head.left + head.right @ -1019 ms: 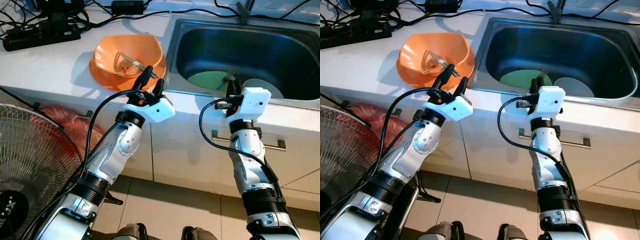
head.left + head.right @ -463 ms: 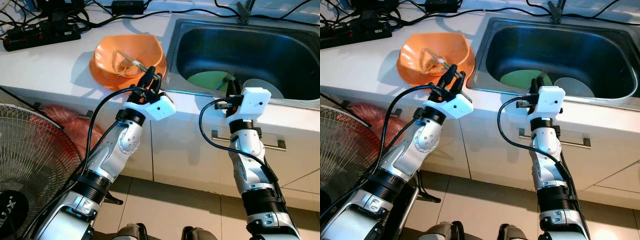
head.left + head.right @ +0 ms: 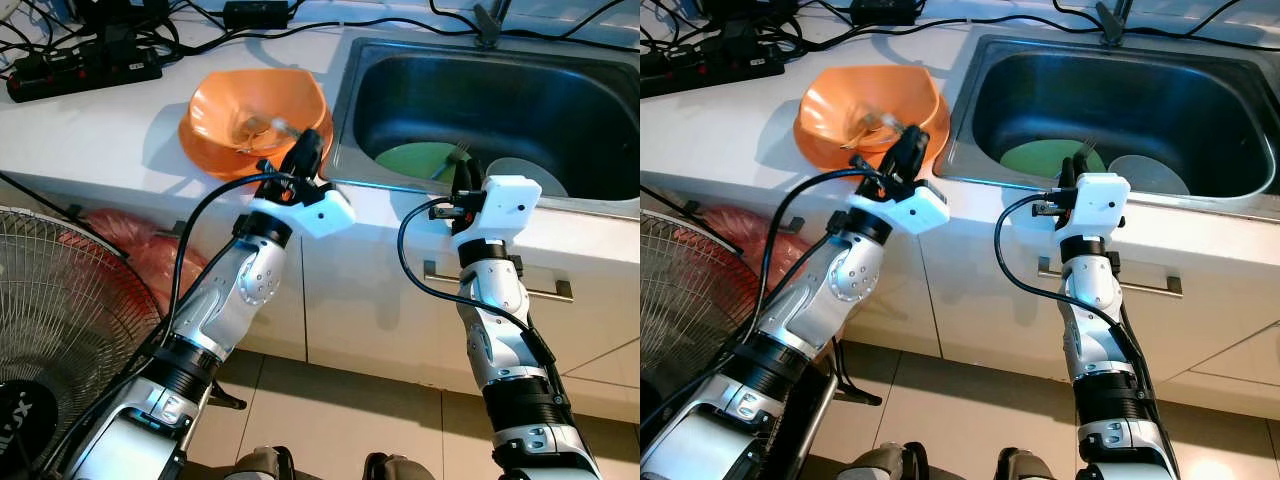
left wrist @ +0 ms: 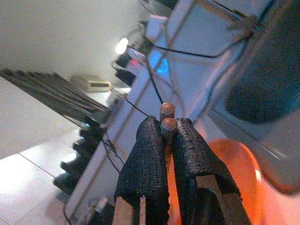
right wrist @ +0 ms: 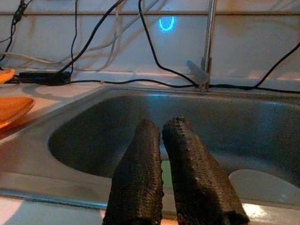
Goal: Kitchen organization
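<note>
Two arms reach toward the white bench (image 3: 110, 130) in the head views. The left end effector (image 3: 306, 152) sits at the near rim of the stacked orange plastic bowls (image 3: 255, 110), just left of the steel sink (image 3: 480, 110), where a green plate (image 3: 420, 158) and a grey plate (image 3: 530, 172) lie.

Left wrist view: its fingers (image 4: 145, 159) pinch a thin brown-tipped stick (image 4: 167, 123), likely chopsticks. A slack pinch could let it slip, or tip the bowls.

Right wrist view: the right end effector (image 5: 161, 136) hovers closed and empty at the sink's near edge.
</note>
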